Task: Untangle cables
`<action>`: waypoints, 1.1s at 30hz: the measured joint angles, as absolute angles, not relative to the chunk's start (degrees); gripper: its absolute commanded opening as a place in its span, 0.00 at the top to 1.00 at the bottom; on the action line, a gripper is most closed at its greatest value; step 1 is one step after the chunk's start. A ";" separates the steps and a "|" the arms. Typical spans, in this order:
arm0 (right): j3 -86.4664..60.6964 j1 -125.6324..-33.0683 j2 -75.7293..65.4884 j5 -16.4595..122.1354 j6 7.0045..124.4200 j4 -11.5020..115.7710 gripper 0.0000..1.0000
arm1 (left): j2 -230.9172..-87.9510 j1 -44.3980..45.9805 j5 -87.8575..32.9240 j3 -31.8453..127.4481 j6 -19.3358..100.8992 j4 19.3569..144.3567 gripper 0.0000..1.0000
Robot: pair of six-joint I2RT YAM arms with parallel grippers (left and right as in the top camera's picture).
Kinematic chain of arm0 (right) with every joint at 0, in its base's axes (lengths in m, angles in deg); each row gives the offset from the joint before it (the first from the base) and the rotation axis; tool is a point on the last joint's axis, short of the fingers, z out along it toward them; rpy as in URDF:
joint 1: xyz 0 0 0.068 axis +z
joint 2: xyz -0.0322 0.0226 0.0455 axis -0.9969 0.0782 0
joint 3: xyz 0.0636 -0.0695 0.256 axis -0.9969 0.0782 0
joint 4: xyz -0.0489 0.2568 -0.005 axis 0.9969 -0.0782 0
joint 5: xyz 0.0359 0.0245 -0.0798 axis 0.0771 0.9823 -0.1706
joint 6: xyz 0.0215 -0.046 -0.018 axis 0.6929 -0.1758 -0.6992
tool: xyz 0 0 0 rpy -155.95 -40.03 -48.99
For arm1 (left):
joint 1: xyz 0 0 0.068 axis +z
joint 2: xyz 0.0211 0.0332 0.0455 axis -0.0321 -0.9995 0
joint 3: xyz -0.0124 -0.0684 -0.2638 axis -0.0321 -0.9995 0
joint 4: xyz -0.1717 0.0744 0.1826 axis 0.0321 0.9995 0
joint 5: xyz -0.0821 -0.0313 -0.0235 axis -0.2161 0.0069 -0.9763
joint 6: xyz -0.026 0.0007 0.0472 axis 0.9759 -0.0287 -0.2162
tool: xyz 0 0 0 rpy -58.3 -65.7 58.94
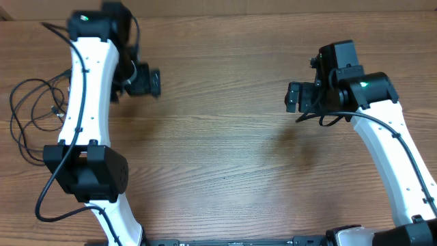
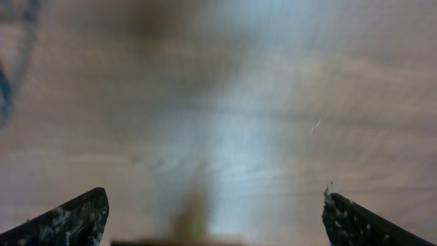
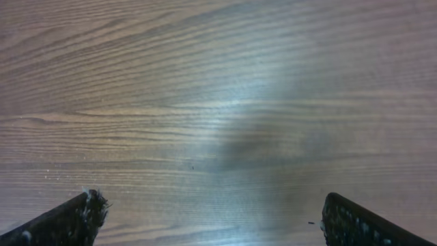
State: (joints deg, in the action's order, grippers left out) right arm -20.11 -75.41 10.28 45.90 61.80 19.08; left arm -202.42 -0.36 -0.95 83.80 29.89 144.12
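Note:
The cables (image 1: 34, 109) lie as thin black loops in a loose tangle at the far left of the wooden table, partly hidden behind my left arm. My left gripper (image 1: 147, 80) is open and empty at the upper left, to the right of the tangle and apart from it. Its wrist view is blurred and shows only bare wood between the wide-apart fingers (image 2: 215, 219). My right gripper (image 1: 293, 97) is open and empty at the upper right, far from the cables. Its fingers (image 3: 212, 219) frame bare wood.
The wooden table (image 1: 218, 150) fills the overhead view. My left arm's dark elbow block (image 1: 85, 171) stands at the lower left, close to the tangle. A thick black arm cable (image 1: 54, 198) curves below it.

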 measured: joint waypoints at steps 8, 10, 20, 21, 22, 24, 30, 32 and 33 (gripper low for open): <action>-15.91 -76.87 0.55 45.99 63.16 19.56 0.00 | -188.34 -0.77 -0.87 61.59 30.32 138.65 0.00; -12.90 -76.87 -2.46 46.01 63.44 21.26 0.00 | -181.83 -0.77 -0.65 55.91 30.52 134.00 0.00; 4.26 -76.87 -20.80 46.01 63.77 29.48 0.00 | -142.07 -0.77 4.53 32.74 35.87 112.12 0.00; 4.61 -76.87 -21.96 46.05 63.79 29.59 0.00 | -140.34 -0.77 4.62 32.17 36.09 111.37 0.01; 4.85 -76.87 -23.25 46.03 63.77 29.59 0.00 | -136.89 -0.77 4.79 31.39 36.36 109.89 0.00; 4.92 -76.87 -25.22 46.03 63.81 29.02 0.00 | -131.82 -0.77 5.10 30.86 36.86 107.64 0.00; 4.94 -76.87 -25.39 46.01 63.79 28.26 0.00 | -123.86 -0.77 5.38 30.84 37.47 108.45 0.00; 4.98 -76.87 -24.65 46.01 63.79 28.26 0.00 | -123.42 -0.77 5.38 30.84 37.49 109.74 0.00; 4.98 -76.87 -24.21 46.03 63.81 28.26 0.00 | -123.42 -0.77 5.38 30.82 37.49 110.48 0.01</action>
State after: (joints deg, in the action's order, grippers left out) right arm 4.98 -76.87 -24.21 46.03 63.81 28.26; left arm -123.42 -0.77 5.38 30.82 37.49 110.48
